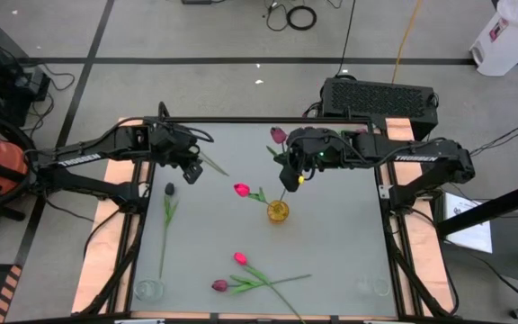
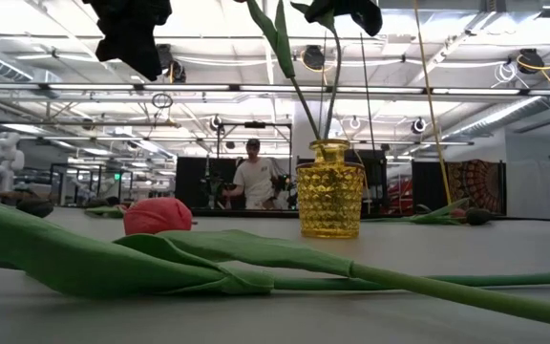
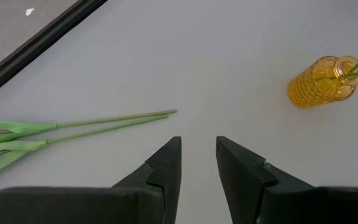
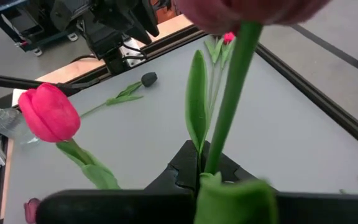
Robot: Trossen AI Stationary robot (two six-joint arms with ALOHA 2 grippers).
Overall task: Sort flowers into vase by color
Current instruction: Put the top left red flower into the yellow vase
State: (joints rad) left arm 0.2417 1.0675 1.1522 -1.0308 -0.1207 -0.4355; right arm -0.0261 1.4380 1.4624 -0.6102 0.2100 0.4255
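Observation:
A yellow glass vase [image 1: 278, 211] stands mid-table with a pink tulip [image 1: 241, 190] leaning out of it toward the left. My right gripper [image 1: 288, 180] hovers just beyond the vase, shut on a maroon tulip [image 1: 279, 135]. My left gripper [image 1: 190, 169] is open, up over the table's far left part, touching nothing. A near-black tulip [image 1: 169, 189] lies flat on the left side. A pink tulip [image 1: 239, 258] and a maroon tulip [image 1: 220, 285] lie with crossed stems by the near edge. My right gripper [image 4: 207, 165] pinches the maroon tulip's stem [image 4: 225, 134] between its two fingers, some way below the head [image 4: 247, 12]. The fingers lie across the stem. The tulip leans toward the far edge, and its lower stem [image 2: 330, 105] runs down into the yellow vase's mouth [image 2: 328, 145].
A small clear glass vase [image 1: 148, 290] stands at the near left corner, another [image 1: 373, 286] faintly at the near right. A black box [image 1: 380, 94] sits beyond the far edge. Bare table lies on the right side. A person [image 2: 253, 177] stands far behind.

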